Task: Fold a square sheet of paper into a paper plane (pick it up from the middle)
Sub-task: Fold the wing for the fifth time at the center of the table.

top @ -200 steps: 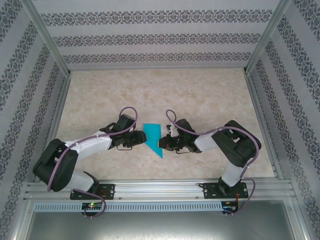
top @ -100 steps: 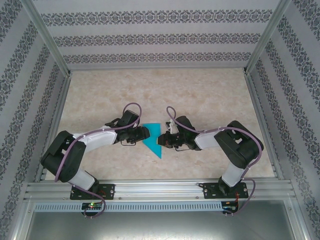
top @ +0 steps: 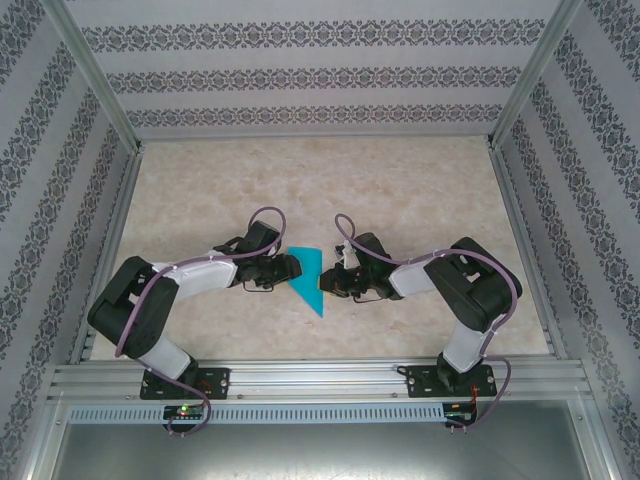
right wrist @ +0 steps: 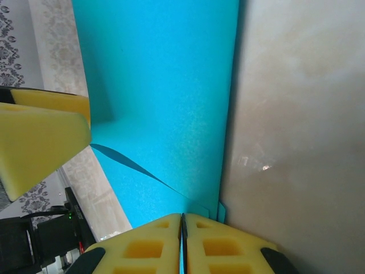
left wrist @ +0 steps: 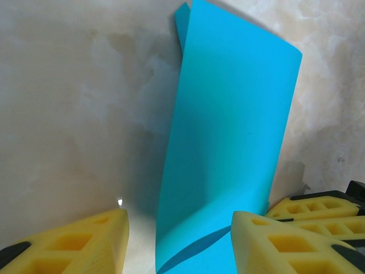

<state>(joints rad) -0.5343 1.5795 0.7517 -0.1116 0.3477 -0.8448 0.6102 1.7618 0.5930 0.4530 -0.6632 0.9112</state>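
The teal-blue sheet of paper point(top: 312, 300) sits partly folded at the table's middle, between my two grippers. In the left wrist view the paper point(left wrist: 228, 142) curls up in a raised flap that runs between the fingers of my left gripper point(left wrist: 179, 242). That gripper is open, with the flap close to its right finger point(left wrist: 274, 245) and a gap on the left side. My right gripper point(right wrist: 182, 240) is shut on the paper's point(right wrist: 165, 103) near edge, where several layers meet. From above, the left gripper point(top: 292, 268) reaches over the paper's left side and the right gripper point(top: 323, 285) holds its right side.
The marble-patterned tabletop point(top: 400, 190) stretches behind and beside the paper. Patterned walls and metal frame posts point(top: 100, 90) close in the space. An aluminium rail point(top: 320, 380) runs along the near edge with both arm bases on it.
My left arm has swung rightward, bringing its open gripper onto the paper's left side. The paper's outline looks about the same. The right gripper has stayed shut in place.
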